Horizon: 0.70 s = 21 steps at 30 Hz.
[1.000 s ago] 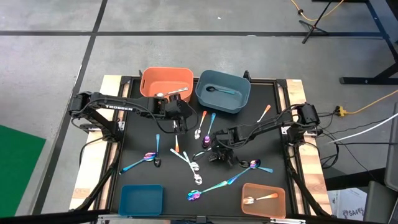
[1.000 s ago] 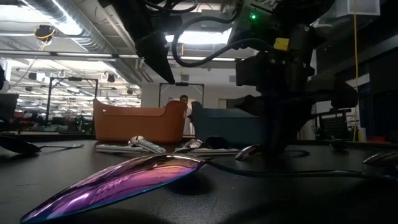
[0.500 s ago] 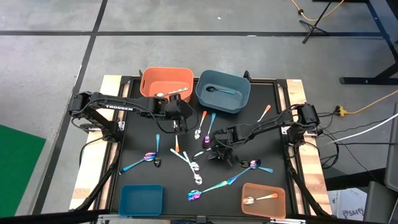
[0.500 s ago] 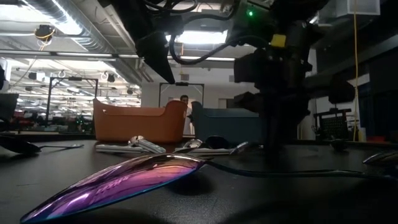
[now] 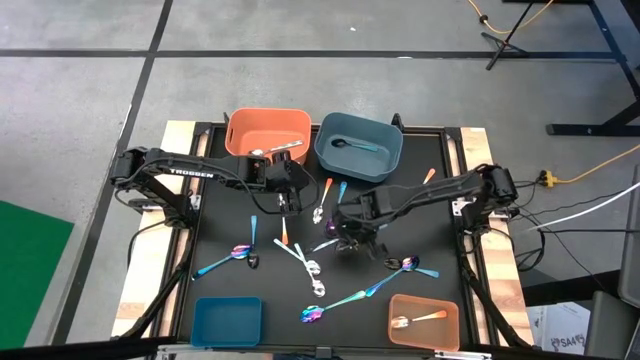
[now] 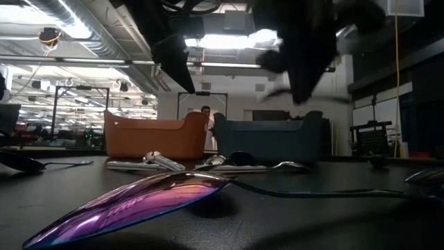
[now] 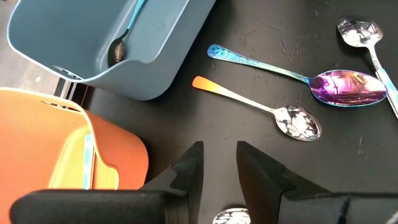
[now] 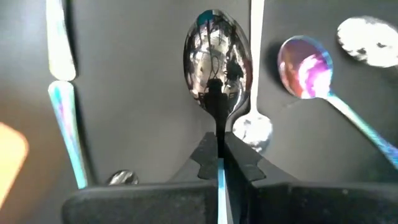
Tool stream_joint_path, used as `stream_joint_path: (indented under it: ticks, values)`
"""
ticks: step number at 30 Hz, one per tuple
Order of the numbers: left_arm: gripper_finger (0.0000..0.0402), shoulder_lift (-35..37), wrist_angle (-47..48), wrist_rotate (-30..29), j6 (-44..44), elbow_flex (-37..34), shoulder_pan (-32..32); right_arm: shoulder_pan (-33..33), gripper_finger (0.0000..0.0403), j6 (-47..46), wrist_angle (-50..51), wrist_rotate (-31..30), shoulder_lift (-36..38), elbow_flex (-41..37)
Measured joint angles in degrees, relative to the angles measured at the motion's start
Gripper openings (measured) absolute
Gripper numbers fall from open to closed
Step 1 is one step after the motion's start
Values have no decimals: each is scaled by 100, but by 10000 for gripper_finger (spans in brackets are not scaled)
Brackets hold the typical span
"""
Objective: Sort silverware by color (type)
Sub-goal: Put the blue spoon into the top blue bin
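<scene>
From overhead the right gripper [image 5: 349,232] hides what it holds mid-counter [image 5: 420,215]; its wrist view shows the jaws pinched on a dark mirror-bowled spoon [image 8: 216,59], handle cut off. The left gripper [image 7: 219,169], narrowly parted and empty, hangs near the orange bin [image 5: 266,132].

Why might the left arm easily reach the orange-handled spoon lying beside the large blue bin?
Probably yes: the left gripper hovers nearby, holding nothing, and that orange-handled spoon lies bare on the mat, nothing covering it.
</scene>
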<state>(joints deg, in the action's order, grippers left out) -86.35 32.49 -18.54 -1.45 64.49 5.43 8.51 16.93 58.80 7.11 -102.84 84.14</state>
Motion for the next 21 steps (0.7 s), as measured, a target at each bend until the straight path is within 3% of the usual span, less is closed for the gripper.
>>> stream_joint_path:
  ticks: [10,21]
  values:
    - [90,0,-1,1,0,0,0,-517,1,272,1324,-14,62,1345]
    - [90,0,-104,0,0,0,1,-1773,0,650,1558,-3,897,1429]
